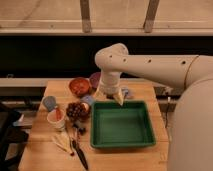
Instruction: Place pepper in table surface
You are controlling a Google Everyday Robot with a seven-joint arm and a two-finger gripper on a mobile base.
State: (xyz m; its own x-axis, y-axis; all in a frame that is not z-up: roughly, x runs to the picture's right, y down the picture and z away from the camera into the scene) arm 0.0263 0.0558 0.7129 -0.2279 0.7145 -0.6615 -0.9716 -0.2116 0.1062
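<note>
A: We see dim, warm light falling from above onto the table surface (125, 160).
B: We do. The gripper (119, 96), over the green tray's (122, 145) far rim, shines pale against the dark band behind.

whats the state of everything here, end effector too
end effector: hovering above the far rim of the green tray
green tray: upright, empty
white cup: upright, something orange-red inside
pepper: probably that orange-red thing, not yet on the table surface
reddish-brown bowl: upright
blue cup: upright
grape cluster: resting left of the tray
knife: lying flat
</note>
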